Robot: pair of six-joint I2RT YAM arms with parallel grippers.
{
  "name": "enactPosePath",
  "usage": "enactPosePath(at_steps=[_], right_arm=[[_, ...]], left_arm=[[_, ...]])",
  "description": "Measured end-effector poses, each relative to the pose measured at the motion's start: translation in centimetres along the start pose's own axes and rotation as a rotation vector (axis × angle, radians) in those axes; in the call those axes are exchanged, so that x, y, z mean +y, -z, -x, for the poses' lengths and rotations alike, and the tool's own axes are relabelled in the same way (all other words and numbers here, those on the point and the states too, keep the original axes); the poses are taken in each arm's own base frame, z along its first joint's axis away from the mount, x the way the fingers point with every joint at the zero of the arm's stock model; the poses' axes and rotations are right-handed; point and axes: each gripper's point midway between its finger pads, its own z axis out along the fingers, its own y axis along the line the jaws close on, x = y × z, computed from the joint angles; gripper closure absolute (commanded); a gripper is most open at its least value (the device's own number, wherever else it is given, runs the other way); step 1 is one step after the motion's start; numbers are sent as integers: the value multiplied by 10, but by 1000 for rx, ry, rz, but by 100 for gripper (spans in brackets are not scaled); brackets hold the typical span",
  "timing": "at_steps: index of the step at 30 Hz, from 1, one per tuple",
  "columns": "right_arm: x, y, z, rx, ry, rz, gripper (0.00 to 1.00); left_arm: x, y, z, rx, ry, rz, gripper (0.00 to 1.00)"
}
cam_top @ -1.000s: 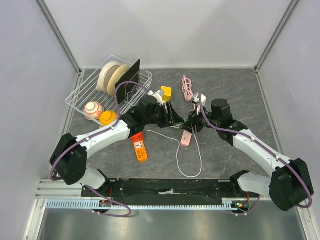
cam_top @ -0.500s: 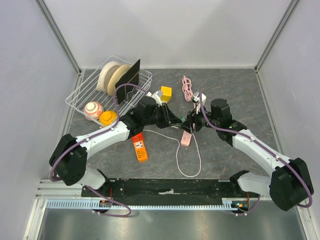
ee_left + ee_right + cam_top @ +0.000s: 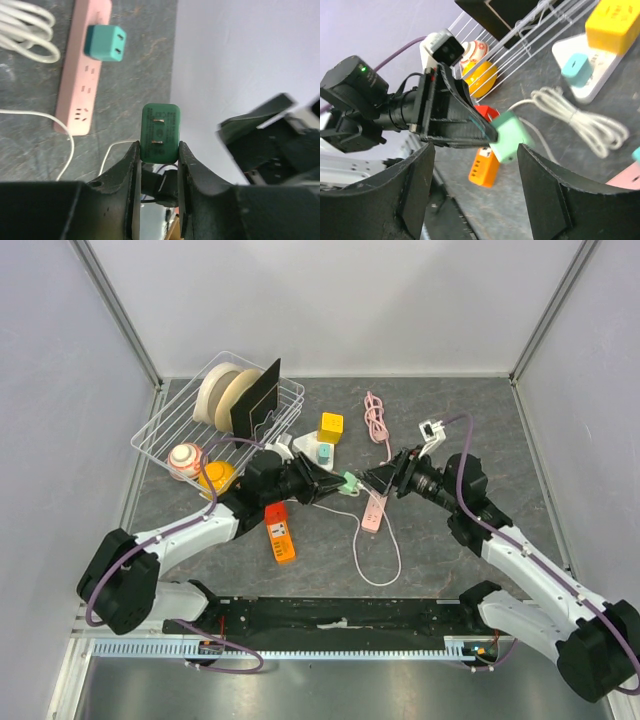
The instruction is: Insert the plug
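Observation:
My left gripper [image 3: 340, 483] is shut on a green two-pin plug [image 3: 348, 481] and holds it above the table, pins facing the wrist [image 3: 160, 131] camera. The pink power strip [image 3: 374, 512] lies below and to the right of it. In the left wrist view the strip [image 3: 80, 85] carries a teal plug [image 3: 105, 43]. My right gripper [image 3: 380, 479] is open and empty, facing the left gripper. In the right wrist view the green plug [image 3: 509, 137] sits between the right gripper's spread fingers [image 3: 415, 190] without touching them.
A white power strip [image 3: 300, 448] holds a teal plug [image 3: 324, 452] and a yellow plug [image 3: 331, 427]. An orange power strip [image 3: 280, 533] lies front left. A wire basket [image 3: 165, 425] with plates stands back left. A pink cable coil [image 3: 376, 416] lies at the back. White cable [image 3: 375, 565] loops forward.
The left wrist has turned away from over the white strip, which now shows. The right wrist has swung out to the right. The left gripper's green plug is now in plain view.

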Motion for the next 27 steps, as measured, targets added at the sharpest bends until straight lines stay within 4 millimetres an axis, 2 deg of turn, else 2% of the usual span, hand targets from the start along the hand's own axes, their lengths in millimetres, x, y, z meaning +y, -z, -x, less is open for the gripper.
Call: enactPosePath(at_steps=[3,8,16,23,27], right_arm=[[-2,3,-17,-10,-186,-9,30],[-16,7,-45,-22,-460,-69,32],[2,-1,-25,-131,-652,-10,36],[6,-11,-31,-151,-713,-26,44],[6,-12,-29,-179,-719,-37,46]], left_arm=[[-17,5,3,-21,30,-80,98],[-29,9,4,-36,62,-149,98],[-41,15,1,-38,92,-218,98],[-61,18,-9,-22,102,-293,98],[-63,20,-8,-31,122,-321,98]])
